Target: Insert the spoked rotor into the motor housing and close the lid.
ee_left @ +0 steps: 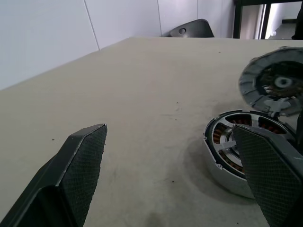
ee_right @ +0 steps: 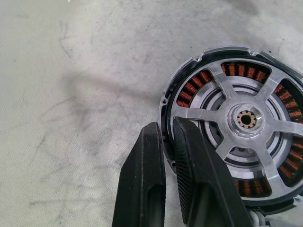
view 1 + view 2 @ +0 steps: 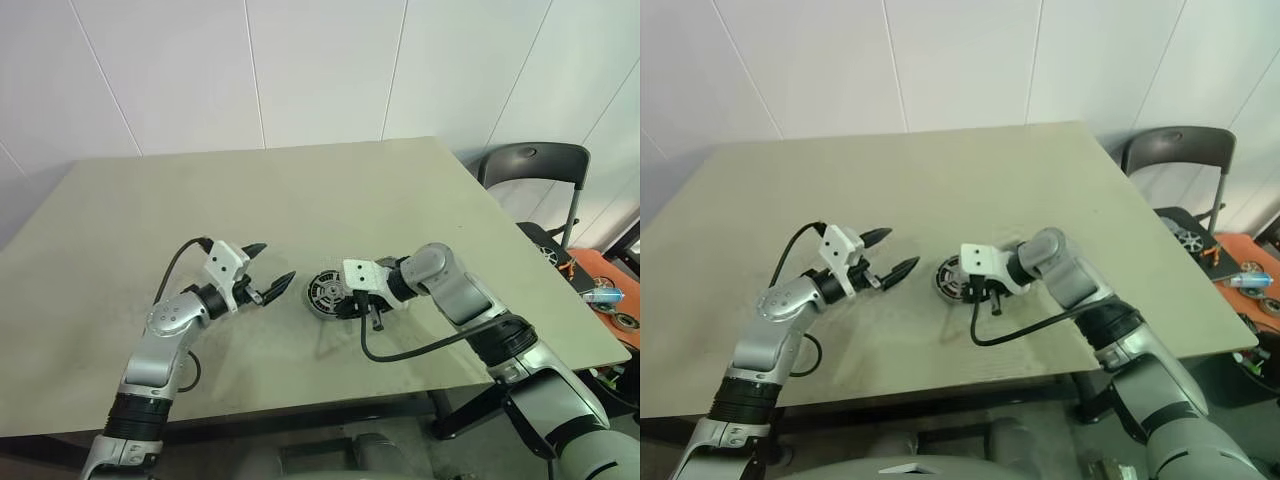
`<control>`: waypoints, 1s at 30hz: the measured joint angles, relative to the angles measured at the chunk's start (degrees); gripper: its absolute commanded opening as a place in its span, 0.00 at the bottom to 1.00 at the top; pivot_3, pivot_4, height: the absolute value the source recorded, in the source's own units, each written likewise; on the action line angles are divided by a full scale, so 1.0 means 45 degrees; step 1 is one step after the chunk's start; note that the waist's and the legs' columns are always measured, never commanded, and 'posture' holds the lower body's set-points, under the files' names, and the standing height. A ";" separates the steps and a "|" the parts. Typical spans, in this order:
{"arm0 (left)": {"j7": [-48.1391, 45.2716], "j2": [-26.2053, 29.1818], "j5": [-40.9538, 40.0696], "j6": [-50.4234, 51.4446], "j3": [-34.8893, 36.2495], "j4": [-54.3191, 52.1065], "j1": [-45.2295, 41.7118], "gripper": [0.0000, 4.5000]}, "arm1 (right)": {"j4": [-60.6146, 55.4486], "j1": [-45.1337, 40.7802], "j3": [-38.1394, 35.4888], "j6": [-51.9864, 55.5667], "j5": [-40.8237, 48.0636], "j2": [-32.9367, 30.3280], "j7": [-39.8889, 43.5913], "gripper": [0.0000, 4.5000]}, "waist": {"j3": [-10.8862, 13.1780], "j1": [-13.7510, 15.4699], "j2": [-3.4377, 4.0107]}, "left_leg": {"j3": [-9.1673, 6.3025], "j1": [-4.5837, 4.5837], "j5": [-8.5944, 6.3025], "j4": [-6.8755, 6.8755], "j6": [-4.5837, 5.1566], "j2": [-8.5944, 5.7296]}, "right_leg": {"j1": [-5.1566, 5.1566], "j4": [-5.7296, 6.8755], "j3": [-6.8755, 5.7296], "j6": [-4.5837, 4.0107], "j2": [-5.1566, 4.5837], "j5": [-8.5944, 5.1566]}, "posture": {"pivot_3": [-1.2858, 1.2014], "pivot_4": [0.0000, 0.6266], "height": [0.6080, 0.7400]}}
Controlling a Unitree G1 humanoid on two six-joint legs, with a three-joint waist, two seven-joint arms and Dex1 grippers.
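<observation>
table (image 3: 300, 190): pale, matte; the parts sit near its front edge, between the two arms.
motor housing (image 2: 164, 106): lies on the table; dark ring, with copper-orange coils all round the inside.
spoked rotor (image 2: 246, 119): seated inside the housing; its silver spokes meet at a central hub, and coils show between the spokes.
lid (image 1: 255, 80): grey disc with fine radial lines, tilted up on edge just past the housing in the left wrist view. Its low edge is close to the housing rim. What props it up, I cannot tell.
right gripper (image 2: 164, 130): comes in from the right and angles down. Its fingers (image 2: 142, 179) are drawn almost together, leaving a thin gap. They straddle the housing's rim, one outside the ring and one over the coils, pinching the rim.
left gripper (image 3: 276, 263): jaws spread wide, nothing between them. It hangs just above the table to the left of the housing, near it but apart, tips aimed toward it.
chair (image 3: 530, 165): dark, behind the table's far right corner.
</observation>
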 measured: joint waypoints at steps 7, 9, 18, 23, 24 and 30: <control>-0.0001 -0.0003 0.0026 -0.0001 0.0001 0.0098 -0.0033 1.00 | 0.0020 -0.0007 -0.0117 0.0450 0.0452 0.0061 0.0109 0.37 | 0.0008 0.0044 0.0010 | 0.0000 -0.0027 0.0000 -0.0006 0.0000 -0.0001 | -0.0027 -0.0006 0.0000 0.0024 -0.0002 0.0013 | 0.52 0.00 1.00; -0.0009 -0.0003 0.0029 -0.0002 0.0000 0.0156 -0.0044 1.00 | 0.0020 -0.0020 -0.0134 0.0527 0.0656 0.0088 0.0162 0.45 | 0.0009 0.0056 0.0011 | 0.0000 -0.0032 0.0000 -0.0010 0.0000 -0.0002 | -0.0031 -0.0010 0.0000 0.0032 -0.0003 0.0018 | 0.52 0.00 1.00; -0.0225 -0.0039 0.0031 -0.0016 -0.0033 0.0400 -0.0153 1.00 | -0.0600 -0.0684 -0.1990 0.1856 0.3478 0.0282 0.0729 0.45 | 0.0023 0.0051 0.0028 | 0.0000 -0.0033 0.0000 -0.0006 0.0000 -0.0003 | -0.0029 -0.0009 -0.0001 0.0032 -0.0004 0.0018 | 0.52 0.00 1.00; -0.0914 -0.0060 -0.0063 -0.0018 -0.0247 0.0484 -0.0132 1.00 | 0.0207 -0.1784 -0.3268 0.1983 0.3984 -0.0235 0.0131 0.32 | 0.0022 0.0124 0.0027 | 0.0000 -0.0038 0.0000 -0.0008 0.0000 -0.0010 | -0.0020 -0.0029 -0.0005 0.0016 -0.0012 0.0009 | 0.52 0.00 1.00; -0.1010 -0.0089 -0.0068 -0.0020 -0.0290 0.0507 -0.0104 1.00 | 0.0560 -0.1782 -0.3320 0.1945 0.3974 -0.0607 0.0149 0.26 | 0.0023 0.0146 0.0028 | 0.0002 -0.0046 0.0000 -0.0008 0.0000 -0.0016 | -0.0023 -0.0034 -0.0004 0.0016 -0.0019 0.0009 | 0.52 0.00 1.00; -0.1183 -0.0199 -0.0064 -0.0038 -0.0348 0.0716 -0.0108 1.00 | 0.3076 -0.1944 -0.3506 0.0680 0.2815 -0.2477 -0.0554 0.01 | 0.0028 0.0115 0.0034 | 0.0020 -0.0056 -0.0001 -0.0011 0.0001 -0.0023 | -0.0039 -0.0034 0.0004 0.0019 -0.0027 0.0012 | 0.52 0.00 1.00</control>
